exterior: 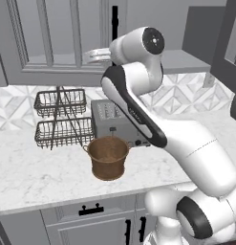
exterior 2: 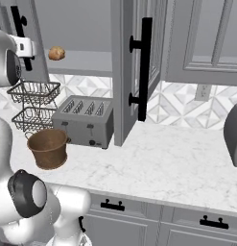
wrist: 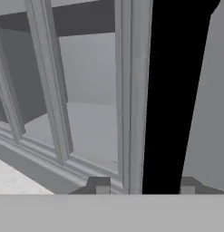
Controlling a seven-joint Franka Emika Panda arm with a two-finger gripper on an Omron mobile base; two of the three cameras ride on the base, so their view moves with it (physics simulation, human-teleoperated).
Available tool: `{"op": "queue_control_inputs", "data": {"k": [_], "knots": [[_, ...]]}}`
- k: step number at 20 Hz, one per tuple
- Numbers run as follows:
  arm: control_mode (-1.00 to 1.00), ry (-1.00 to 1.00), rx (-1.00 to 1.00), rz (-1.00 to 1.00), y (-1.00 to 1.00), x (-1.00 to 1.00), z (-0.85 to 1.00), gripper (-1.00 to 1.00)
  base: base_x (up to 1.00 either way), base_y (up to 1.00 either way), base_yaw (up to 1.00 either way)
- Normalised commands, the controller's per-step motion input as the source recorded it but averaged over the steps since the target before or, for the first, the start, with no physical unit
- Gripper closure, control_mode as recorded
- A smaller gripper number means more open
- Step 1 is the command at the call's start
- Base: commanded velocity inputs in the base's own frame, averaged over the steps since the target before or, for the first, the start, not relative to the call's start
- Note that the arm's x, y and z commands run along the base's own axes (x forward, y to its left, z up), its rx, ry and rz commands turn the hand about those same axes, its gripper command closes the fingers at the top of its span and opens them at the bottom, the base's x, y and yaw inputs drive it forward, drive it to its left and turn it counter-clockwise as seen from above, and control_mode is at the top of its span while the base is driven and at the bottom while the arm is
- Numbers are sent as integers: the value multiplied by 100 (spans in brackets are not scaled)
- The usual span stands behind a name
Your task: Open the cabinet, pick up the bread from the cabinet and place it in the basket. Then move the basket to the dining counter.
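Two framed, glass-paned doors belong to the grey cabinet: the right one stands swung open, edge-on in the right base view, and the left one is partly open. Each door carries one long black vertical bar handle; the right door's handle is a straight square-edged bar on two short stand-offs.

The tool is up at the partly open left door. In the hand view its two dark finger tips stand either side of that door's black handle, one against the pale door frame and one just right of the bar — open around the handle.

One bread — a small tan-orange rounded lump — lies on the flat grey shelf inside the cabinet, well above the tabletop.

One basket stands on the white, grey-veined marble tabletop: round, brown, woven, bucket-shaped, with two small side handles, just in front of one boxy grey toaster with four slots on top. Beside the toaster is one two-tier dark wire rack. The wall behind carries pale diamond-patterned tiles. Below the tabletop, grey base cabinets bear short black handles.
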Motion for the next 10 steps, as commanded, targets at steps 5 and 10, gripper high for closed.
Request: {"op": "queue_control_inputs", "data": {"k": [5, 10], "knots": [[-100, -5, 0, 15, 98, -100, 0, 100, 0, 0, 0], [-100, -6, 0, 14, 100, -100, 0, 100, 0, 0, 0]]}}
